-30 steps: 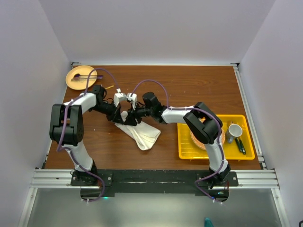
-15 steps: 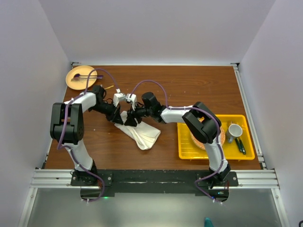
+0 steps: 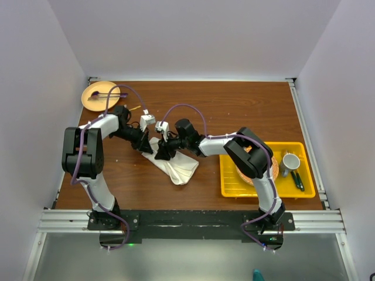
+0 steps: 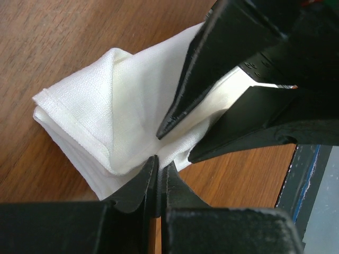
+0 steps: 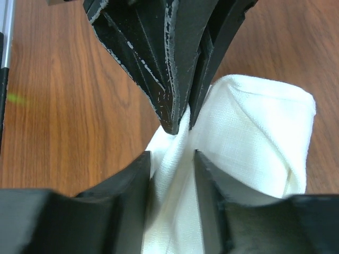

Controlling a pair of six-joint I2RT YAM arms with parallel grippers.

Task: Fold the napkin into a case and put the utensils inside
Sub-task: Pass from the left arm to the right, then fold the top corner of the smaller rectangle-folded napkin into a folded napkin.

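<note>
1. Cream-white cloth, the napkin (image 3: 179, 167), lies bunched in a loose diagonal fold on the brown tabletop (image 3: 234, 111), left of the middle, with both arms meeting at its upper end.
2. From overhead, the left gripper (image 3: 149, 146) and right gripper (image 3: 165, 153) are two separate dark shapes close together, so their fingers cannot be read there. That view alone shows the yellow tray (image 3: 228, 175) at the right with a cup (image 3: 290, 161), and the tan plate (image 3: 99, 95) in the far left corner.
3. The left wrist camera shows the left gripper (image 4: 157, 164) clenched on a thin edge of the napkin (image 4: 106, 106), with the right fingers (image 4: 212, 69) spread above the cloth.
4. The right wrist camera shows the right gripper (image 5: 172, 159) straddling a ridge of the napkin (image 5: 254, 137) that fills the gap between its fingers. Whether they press on it I cannot tell. The left fingers (image 5: 169, 106) pinch the same ridge just beyond.
5. Compared with a second ago, the right gripper sits lower and further left, closer over the cloth. The left arm and the napkin have barely shifted.
</note>
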